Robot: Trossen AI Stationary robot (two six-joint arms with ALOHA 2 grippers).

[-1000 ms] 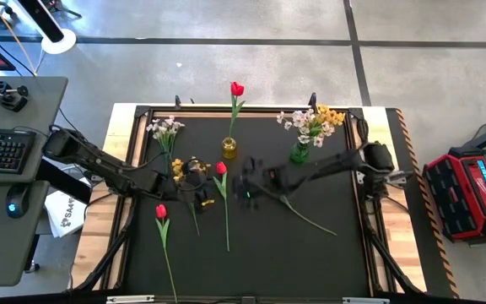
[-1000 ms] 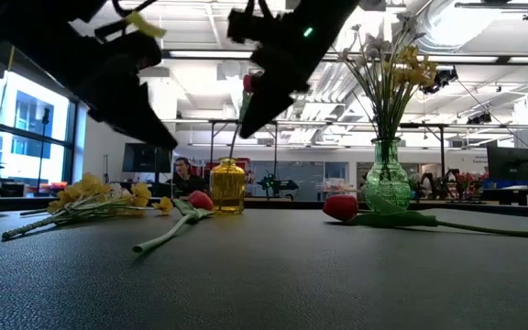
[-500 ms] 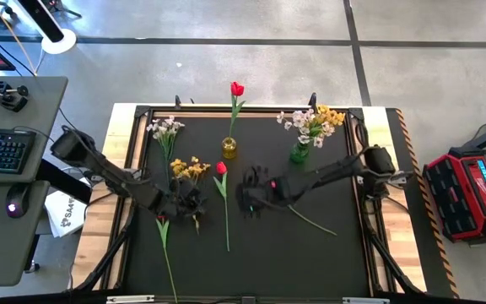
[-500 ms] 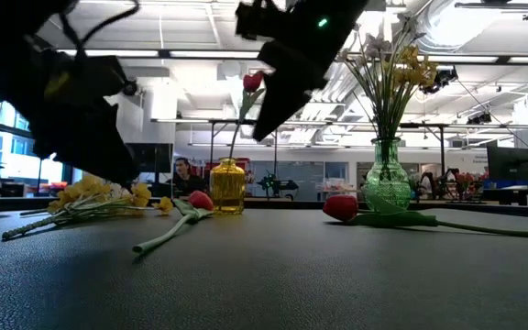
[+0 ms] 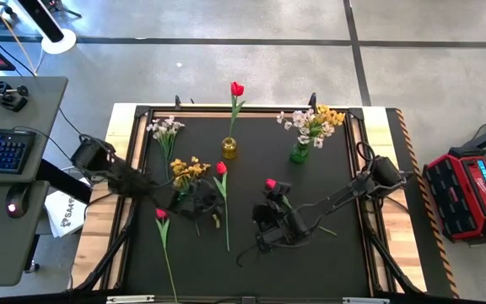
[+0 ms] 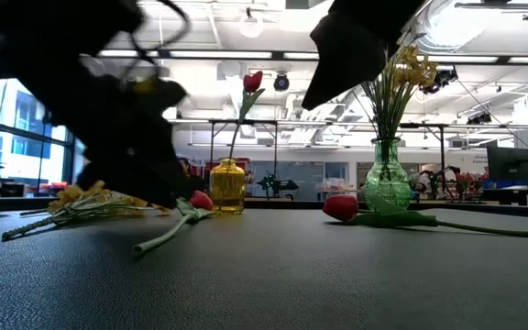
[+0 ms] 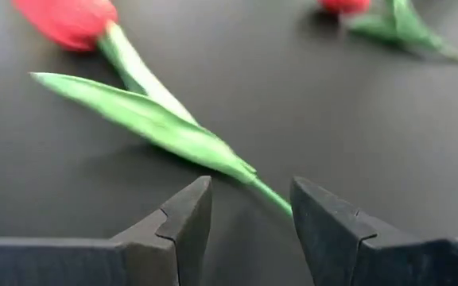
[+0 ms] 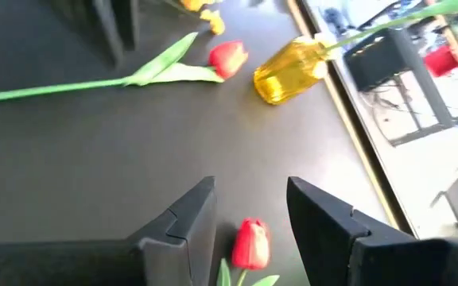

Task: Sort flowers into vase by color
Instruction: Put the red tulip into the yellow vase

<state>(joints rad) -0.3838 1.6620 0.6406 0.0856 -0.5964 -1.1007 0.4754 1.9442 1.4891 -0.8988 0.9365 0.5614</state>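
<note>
Four tulips [image 5: 220, 168] — two vases [image 5: 229, 149]

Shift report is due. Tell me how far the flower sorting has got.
Done: one red tulip stands in the yellow vase; white and yellow sprays share the green vase, colours mixed. In hand: nothing gripped; the open left gripper is at a lying tulip's stem, the open right gripper hovers over another tulip. Left: three lying tulips, a yellow spray and a white spray on the table.

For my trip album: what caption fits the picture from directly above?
Two robot arms reach over loose red tulips on a black table, beside a yellow vase and green vase.
</note>
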